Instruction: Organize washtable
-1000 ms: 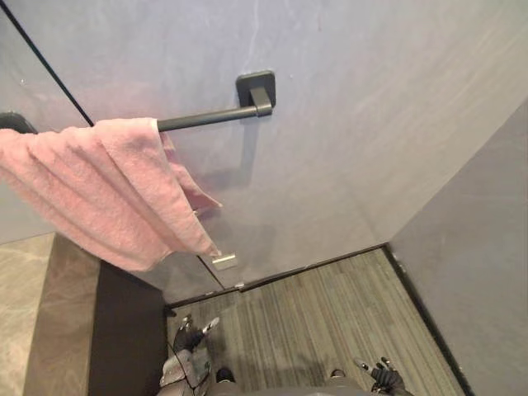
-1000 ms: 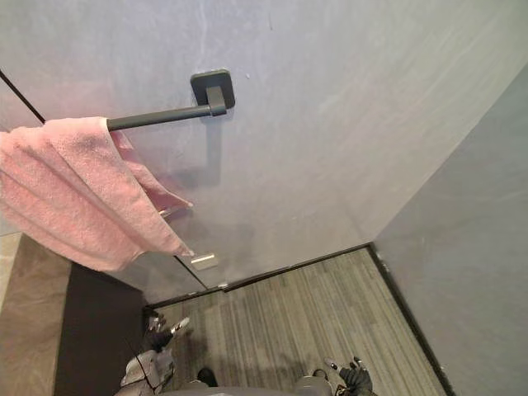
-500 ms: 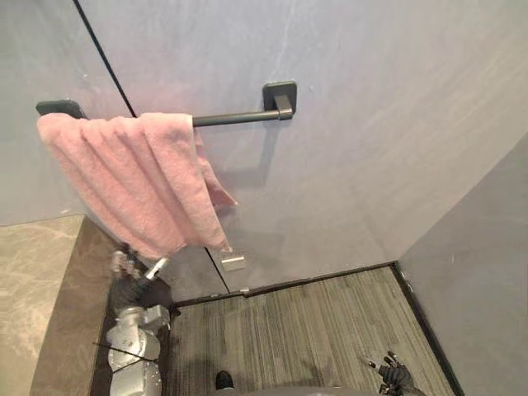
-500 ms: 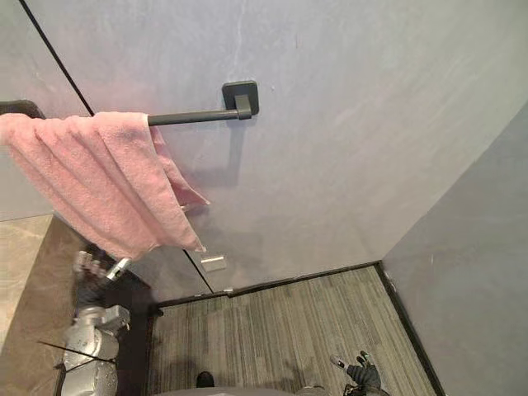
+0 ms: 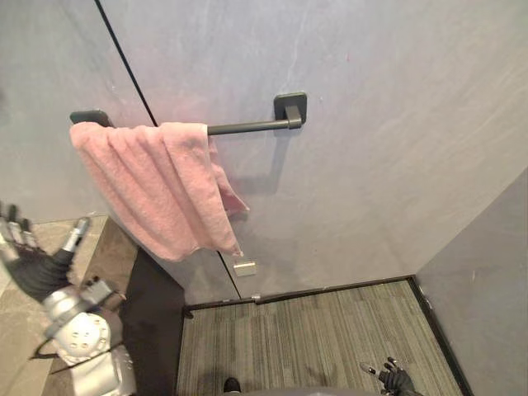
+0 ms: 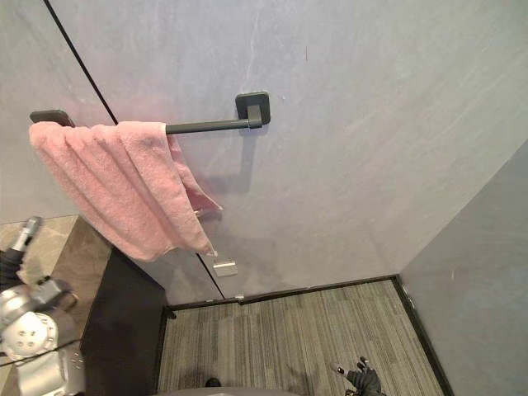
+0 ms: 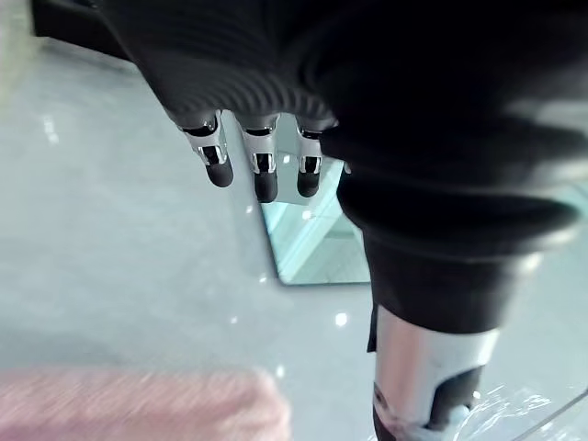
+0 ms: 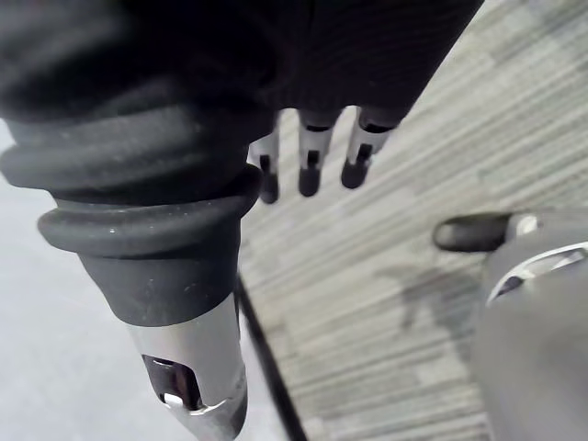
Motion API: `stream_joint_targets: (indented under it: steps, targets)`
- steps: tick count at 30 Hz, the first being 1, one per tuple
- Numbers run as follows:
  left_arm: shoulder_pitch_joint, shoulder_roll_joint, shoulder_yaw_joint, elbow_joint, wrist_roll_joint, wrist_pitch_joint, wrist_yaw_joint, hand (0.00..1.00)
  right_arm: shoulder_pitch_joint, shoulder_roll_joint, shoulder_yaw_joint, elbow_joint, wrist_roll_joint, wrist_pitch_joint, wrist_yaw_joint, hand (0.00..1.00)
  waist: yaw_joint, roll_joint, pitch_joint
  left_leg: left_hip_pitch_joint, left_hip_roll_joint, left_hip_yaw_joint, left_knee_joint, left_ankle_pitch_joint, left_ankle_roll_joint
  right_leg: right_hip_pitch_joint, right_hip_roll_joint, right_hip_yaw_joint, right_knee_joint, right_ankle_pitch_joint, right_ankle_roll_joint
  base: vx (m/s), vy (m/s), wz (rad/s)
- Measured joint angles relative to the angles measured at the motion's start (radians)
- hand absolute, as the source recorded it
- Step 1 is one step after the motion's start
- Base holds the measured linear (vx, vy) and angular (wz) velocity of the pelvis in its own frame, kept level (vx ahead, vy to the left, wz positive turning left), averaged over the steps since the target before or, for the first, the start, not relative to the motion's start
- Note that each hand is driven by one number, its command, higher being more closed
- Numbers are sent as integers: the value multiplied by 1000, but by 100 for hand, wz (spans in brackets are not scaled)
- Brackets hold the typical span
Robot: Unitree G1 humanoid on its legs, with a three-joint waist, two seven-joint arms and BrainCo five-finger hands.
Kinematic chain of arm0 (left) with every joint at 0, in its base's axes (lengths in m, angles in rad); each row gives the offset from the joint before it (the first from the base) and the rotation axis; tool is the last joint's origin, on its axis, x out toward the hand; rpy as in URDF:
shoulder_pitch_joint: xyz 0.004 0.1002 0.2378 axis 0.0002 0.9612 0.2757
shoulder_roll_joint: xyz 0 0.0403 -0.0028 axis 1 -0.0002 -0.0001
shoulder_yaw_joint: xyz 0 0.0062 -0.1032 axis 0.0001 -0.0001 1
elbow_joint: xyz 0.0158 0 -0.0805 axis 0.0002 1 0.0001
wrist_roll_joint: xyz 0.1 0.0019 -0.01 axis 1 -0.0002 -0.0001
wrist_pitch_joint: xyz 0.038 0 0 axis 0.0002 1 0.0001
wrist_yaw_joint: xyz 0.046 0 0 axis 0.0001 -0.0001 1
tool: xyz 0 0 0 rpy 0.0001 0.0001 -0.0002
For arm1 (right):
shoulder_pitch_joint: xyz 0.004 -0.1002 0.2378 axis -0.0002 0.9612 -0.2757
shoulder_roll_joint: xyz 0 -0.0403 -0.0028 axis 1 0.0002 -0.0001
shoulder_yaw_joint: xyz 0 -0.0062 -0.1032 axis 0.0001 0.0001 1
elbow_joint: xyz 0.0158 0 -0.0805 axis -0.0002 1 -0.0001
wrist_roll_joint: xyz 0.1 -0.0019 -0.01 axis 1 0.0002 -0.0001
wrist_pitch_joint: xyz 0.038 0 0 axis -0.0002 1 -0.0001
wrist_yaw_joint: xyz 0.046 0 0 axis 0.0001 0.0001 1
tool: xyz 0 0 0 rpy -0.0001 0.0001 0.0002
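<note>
left hand point(image 5: 33, 268) spread wide, empty, below-left of pink towel point(image 5: 157, 181) on bar point(image 5: 247, 127); right hand point(image 5: 398, 381) relaxed, low.

Grey wall point(image 5: 396, 165), striped floor point(image 5: 313, 338), black skirting point(image 5: 330, 290) between.

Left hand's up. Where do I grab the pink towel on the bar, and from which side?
Probably the hanging folds just below the bar, coming from the left with the left hand: the pink towel drapes over the bar's left part in thick layers.
</note>
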Motion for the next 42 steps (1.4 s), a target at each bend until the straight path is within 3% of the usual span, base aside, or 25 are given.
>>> stream_joint_targets:
  steps: [4,6,12,15,20,26,35,42]
  targets:
    - [-99,190,32,193,-86,-4,-6,0,8,-17,29,-7,0,2,10,0,0,-9,-6,3,0,4,-6,0,0,-1,0,7,-2,0,-1,-47,-8,-4]
    - [-148,297,30,323,-149,-1,-47,0,10,-18,30,-19,0,2,19,0,-1,-20,-11,2,0,7,-6,-1,0,-3,0,9,-5,0,-1,-10,-6,-4]
    - [-251,425,4,530,-333,5,-137,0,8,-21,32,-34,1,15,31,0,0,-41,-12,-22,0,27,-1,-1,-1,-36,0,27,-14,12,4,13,-1,-9]
    - [-290,497,-66,615,-421,22,-194,0,9,-25,31,-47,1,17,32,0,1,-50,-7,-28,0,45,0,-1,-1,-53,1,41,-18,16,2,26,-4,-13]
    - [-320,519,-142,689,-570,37,-308,0,11,-30,30,-51,3,18,35,0,0,-51,3,-25,0,65,1,-1,-1,-66,1,64,-18,18,-1,-1,-2,-14]
    - [-322,519,-198,696,-712,64,-436,0,21,-32,31,-53,5,18,54,0,24,-52,18,-22,3,82,0,-5,-5,-73,3,72,-18,28,-9,-52,4,-6]
    - [-210,583,-312,638,-749,129,-612,0,30,-33,58,-63,-1,19,79,0,26,-60,26,-21,6,101,-6,-5,-5,-89,3,97,-20,31,-10,-51,5,-7]
    - [-164,615,-417,609,-746,180,-680,0,28,-33,74,-65,-9,20,109,0,22,-63,24,-21,6,110,0,-9,-10,-92,5,109,-32,45,1,16,-1,-5]
